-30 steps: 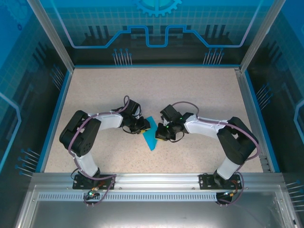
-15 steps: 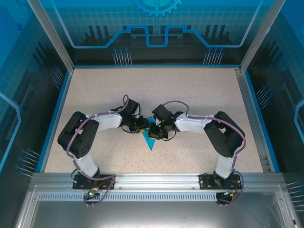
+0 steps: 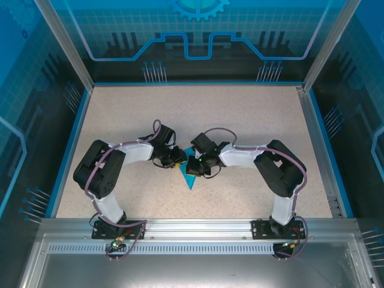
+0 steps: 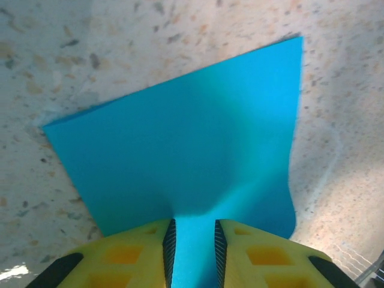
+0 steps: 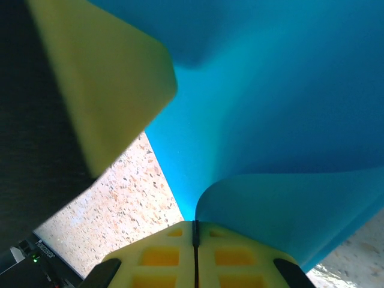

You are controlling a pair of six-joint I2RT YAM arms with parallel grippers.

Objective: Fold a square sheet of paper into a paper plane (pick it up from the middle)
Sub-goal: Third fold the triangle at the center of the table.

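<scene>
Sheet (image 4: pixel 192 138) lies mid tabletop (image 4: pixel 90 48); my right end effector (image 5: pixel 195 223) is clamped on its lifted edge to curl it over, and my left end effector (image 4: pixel 192 225), narrowly apart, seemingly pins it flat.

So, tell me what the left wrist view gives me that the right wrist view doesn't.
Left wrist: the square sheet of paper spread out to two far corners, the left gripper slightly open over its near edge. Right wrist: the right gripper shut on a curled-up flap, a blurred yellow finger beside it. Both: teal paper against the speckled table.
</scene>
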